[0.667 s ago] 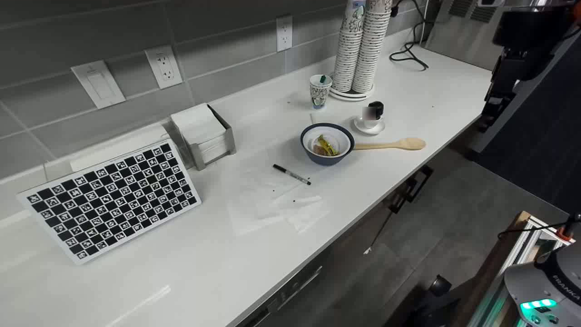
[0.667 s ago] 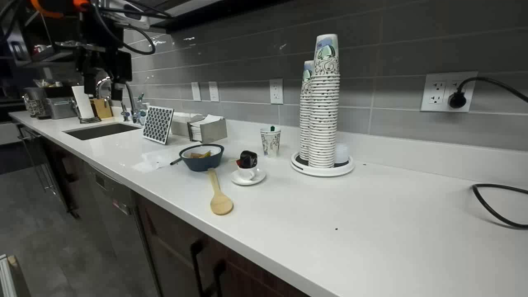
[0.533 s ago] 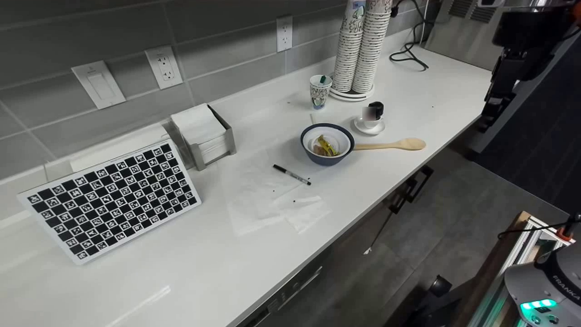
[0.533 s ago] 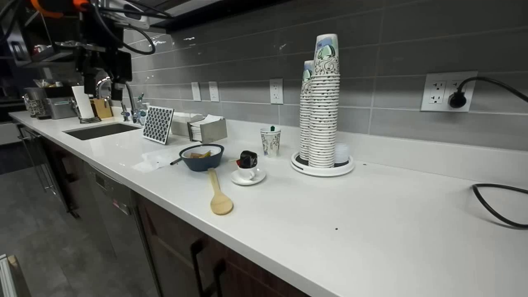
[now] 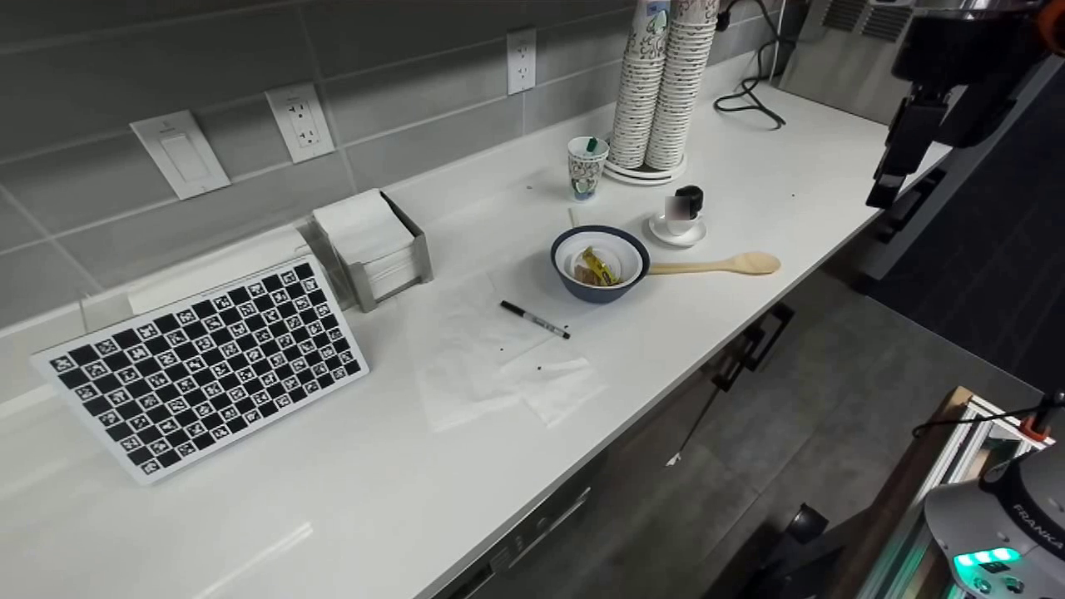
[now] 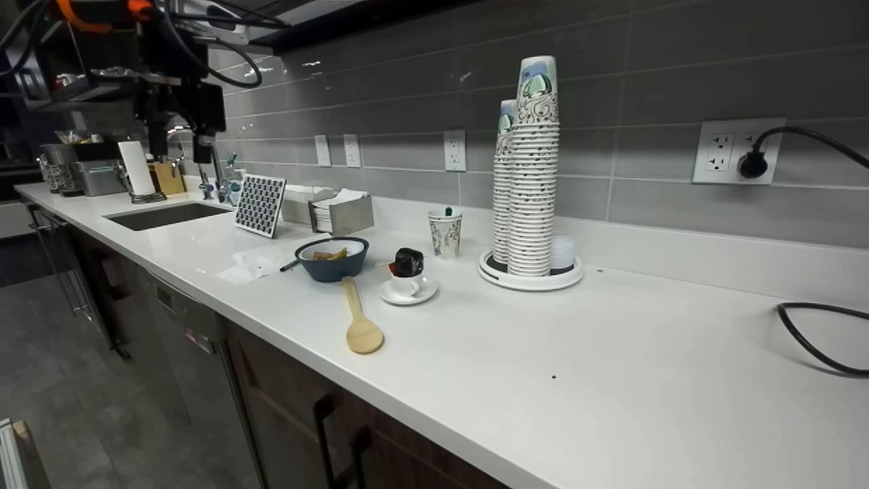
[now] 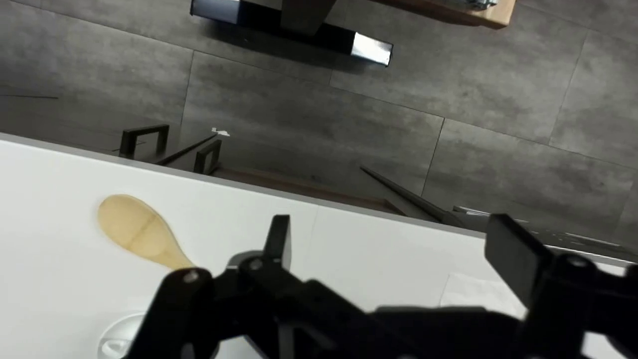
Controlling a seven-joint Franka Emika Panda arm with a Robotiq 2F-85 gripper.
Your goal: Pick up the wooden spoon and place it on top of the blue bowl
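The wooden spoon lies on the white counter, and its oval head points away from the blue bowl. The handle end is right at the bowl's side; I cannot tell if they touch. The bowl stands upright with yellowish packets inside. My gripper is high above the counter, away from both. In the wrist view my gripper is wide open with nothing between the fingers. There the spoon's head is left of the fingers, its handle is hidden behind the gripper, and the bowl is mostly hidden.
A white cup on a saucer with a black item in it stands near the spoon and bowl. A dark pen and thin paper sheets lie nearby. Stacked paper cups, a napkin holder and a checkered board stand behind.
The arm and gripper have shifted slightly, moving left in an exterior view toward the counter. The gripper stays open. The spoon and bowl have not moved.
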